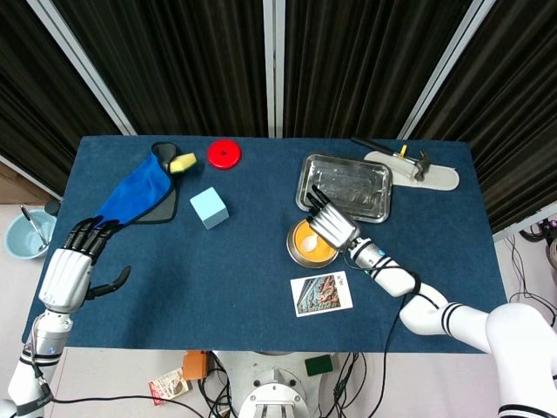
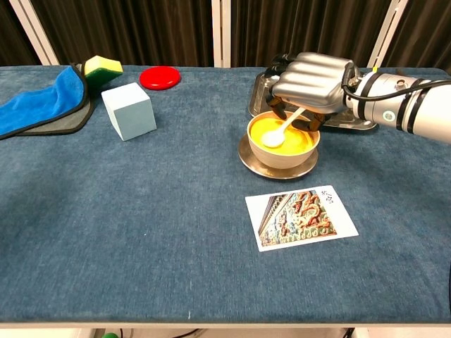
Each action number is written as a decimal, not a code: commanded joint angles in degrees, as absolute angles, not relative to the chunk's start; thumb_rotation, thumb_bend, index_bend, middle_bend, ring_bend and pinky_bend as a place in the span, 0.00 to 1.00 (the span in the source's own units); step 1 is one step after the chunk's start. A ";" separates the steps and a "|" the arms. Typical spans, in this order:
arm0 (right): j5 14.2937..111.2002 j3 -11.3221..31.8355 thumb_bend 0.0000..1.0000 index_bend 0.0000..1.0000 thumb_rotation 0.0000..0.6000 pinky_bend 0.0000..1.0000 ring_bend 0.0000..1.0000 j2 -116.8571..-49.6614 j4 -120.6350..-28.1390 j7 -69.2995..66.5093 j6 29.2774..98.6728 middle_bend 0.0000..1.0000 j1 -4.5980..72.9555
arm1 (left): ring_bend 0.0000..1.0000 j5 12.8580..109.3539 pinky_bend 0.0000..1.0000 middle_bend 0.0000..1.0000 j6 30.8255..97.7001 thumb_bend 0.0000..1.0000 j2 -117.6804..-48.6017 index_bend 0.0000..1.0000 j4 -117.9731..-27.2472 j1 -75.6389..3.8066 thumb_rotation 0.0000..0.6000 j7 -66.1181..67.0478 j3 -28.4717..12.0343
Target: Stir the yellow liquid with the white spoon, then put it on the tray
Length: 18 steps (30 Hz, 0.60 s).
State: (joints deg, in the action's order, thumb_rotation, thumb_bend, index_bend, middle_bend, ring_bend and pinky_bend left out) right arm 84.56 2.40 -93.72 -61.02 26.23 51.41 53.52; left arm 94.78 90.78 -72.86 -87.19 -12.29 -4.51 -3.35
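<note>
A tan bowl [image 2: 282, 149] of yellow liquid [image 2: 296, 138] stands on a saucer right of centre. The white spoon [image 2: 276, 136] lies in it, its handle leaning up to the right. My right hand [image 2: 310, 79] hovers over the bowl's far right rim, fingers curved down on either side of the handle's end, with a gap still showing. The metal tray [image 1: 345, 185] sits just behind the bowl. At the table's left front edge my left hand [image 1: 74, 266] hovers with fingers apart and holds nothing.
A photo card [image 2: 301, 217] lies in front of the bowl. Further left are a light blue cube [image 2: 129, 110], a red disc [image 2: 160, 77], a blue cloth [image 2: 39, 105] and a yellow sponge [image 2: 103, 67]. Tools on a white pad [image 1: 413, 165] lie at the back right.
</note>
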 commanded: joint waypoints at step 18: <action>84.75 3.46 0.44 0.52 1.00 0.06 0.09 -93.80 -61.47 26.85 50.82 0.37 53.23 | 0.10 94.78 0.14 0.17 90.59 0.29 -73.13 0.19 -86.58 -12.32 0.68 -4.94 -3.35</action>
State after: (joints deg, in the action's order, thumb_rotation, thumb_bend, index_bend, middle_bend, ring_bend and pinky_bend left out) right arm 84.77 3.44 -93.79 -61.48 26.85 50.83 53.24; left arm 94.78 90.58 -73.13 -86.58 -12.32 -4.95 -3.35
